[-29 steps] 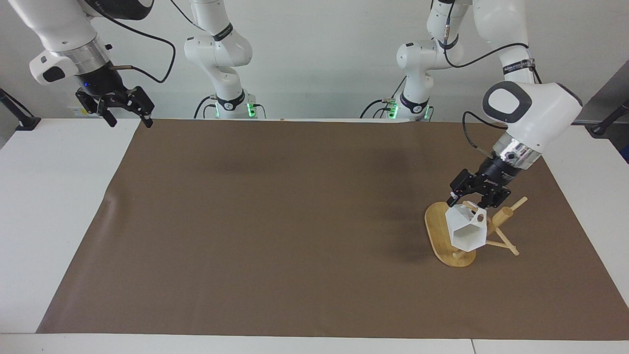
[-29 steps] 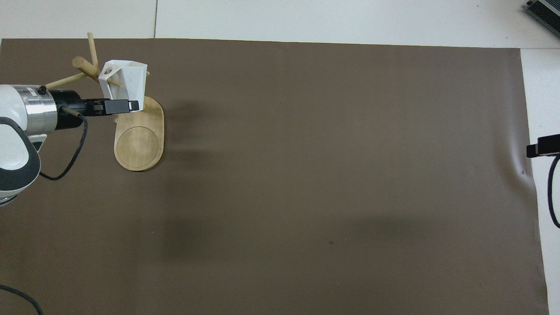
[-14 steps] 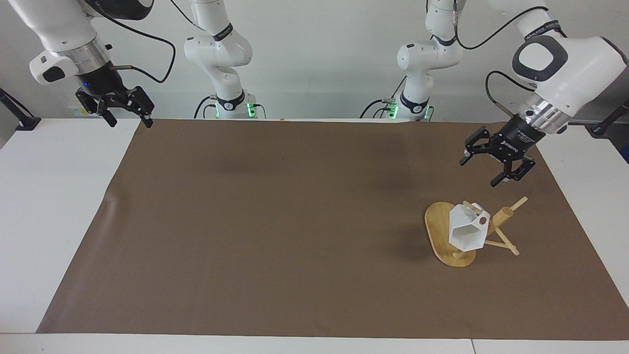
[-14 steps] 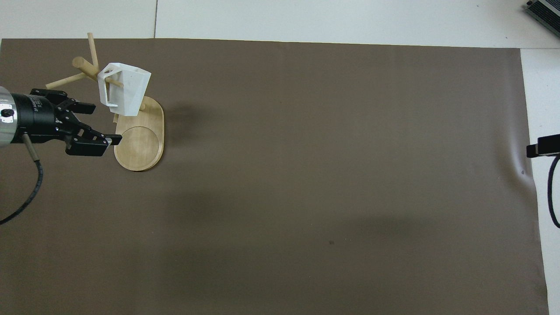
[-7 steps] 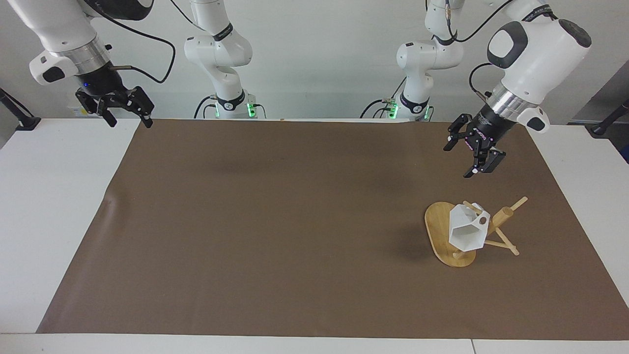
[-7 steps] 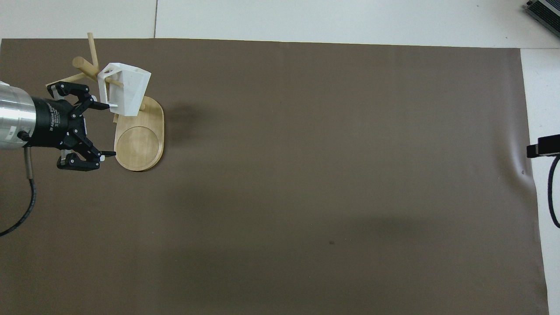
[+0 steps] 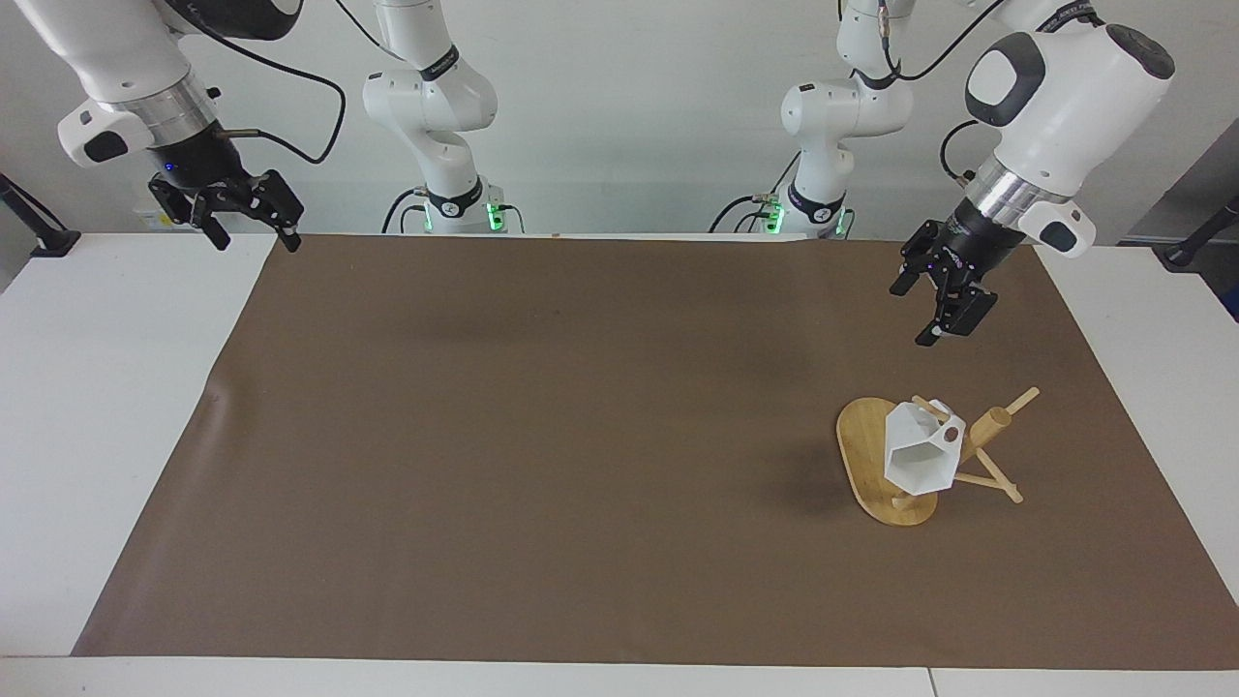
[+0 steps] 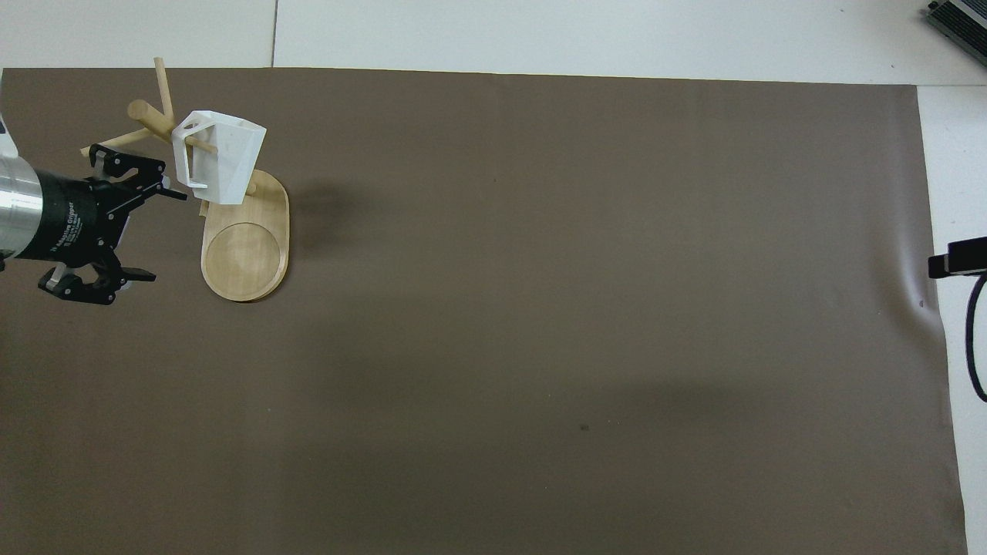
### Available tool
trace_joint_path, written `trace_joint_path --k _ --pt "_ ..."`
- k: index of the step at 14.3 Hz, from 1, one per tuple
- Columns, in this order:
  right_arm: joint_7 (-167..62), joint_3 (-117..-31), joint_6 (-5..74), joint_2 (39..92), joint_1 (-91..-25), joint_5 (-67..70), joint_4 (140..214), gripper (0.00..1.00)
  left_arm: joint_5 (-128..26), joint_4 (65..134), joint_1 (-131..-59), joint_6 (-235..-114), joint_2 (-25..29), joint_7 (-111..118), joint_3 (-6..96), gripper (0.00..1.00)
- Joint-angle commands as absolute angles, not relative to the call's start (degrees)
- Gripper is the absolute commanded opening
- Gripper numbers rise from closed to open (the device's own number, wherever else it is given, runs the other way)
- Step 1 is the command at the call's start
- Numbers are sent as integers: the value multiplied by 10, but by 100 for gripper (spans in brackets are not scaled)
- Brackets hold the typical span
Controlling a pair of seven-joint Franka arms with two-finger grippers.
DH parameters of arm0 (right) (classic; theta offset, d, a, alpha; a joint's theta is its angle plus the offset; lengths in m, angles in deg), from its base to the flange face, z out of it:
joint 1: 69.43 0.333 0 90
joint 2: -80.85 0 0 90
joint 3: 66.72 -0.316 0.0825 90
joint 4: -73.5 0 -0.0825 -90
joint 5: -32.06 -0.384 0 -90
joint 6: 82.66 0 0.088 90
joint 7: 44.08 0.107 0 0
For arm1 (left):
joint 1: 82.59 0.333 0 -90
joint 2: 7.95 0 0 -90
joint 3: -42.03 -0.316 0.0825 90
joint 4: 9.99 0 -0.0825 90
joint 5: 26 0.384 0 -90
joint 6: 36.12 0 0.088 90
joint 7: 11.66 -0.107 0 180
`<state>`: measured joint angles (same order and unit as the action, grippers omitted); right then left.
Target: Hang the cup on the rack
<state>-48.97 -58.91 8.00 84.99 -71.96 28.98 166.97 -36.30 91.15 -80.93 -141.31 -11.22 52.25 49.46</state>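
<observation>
The white faceted cup [image 7: 918,457] [image 8: 224,158] hangs by its handle on a peg of the bamboo rack [image 7: 857,447] [image 8: 244,254], which stands toward the left arm's end of the table. Nothing grips the cup. My left gripper [image 7: 911,314] [image 8: 164,235] hangs open and empty in the air over the brown mat, beside the rack on the robots' side and apart from cup and pegs. My right gripper [image 7: 258,242] [image 8: 956,259] waits open and empty, raised at the mat's corner at the right arm's end.
A brown mat [image 7: 542,436] covers most of the white table [image 7: 106,407]. The rack's thin pegs [image 7: 1007,405] stick out sideways from the post. A dark device [image 8: 958,17] lies at the table's corner farthest from the robots.
The left gripper has let go of the cup, risen and drawn back from the rack toward the robots, turning as it went. The cup stays hanging on its peg. The right arm has not moved.
</observation>
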Motion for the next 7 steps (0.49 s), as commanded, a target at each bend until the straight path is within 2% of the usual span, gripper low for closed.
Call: trace_joint_path --k 1,5,7 --pt "-500 -591 84 865 -720 300 1686 100 -341 872 -810 -1391 -104 420 492 100" --pt "-500 -593 85 865 -720 300 1686 100 -290 825 -856 -1369 -80 280 458 100" --pt "-500 -594 84 865 -720 300 1686 100 -281 783 -858 -1317 -63 164 454 100"
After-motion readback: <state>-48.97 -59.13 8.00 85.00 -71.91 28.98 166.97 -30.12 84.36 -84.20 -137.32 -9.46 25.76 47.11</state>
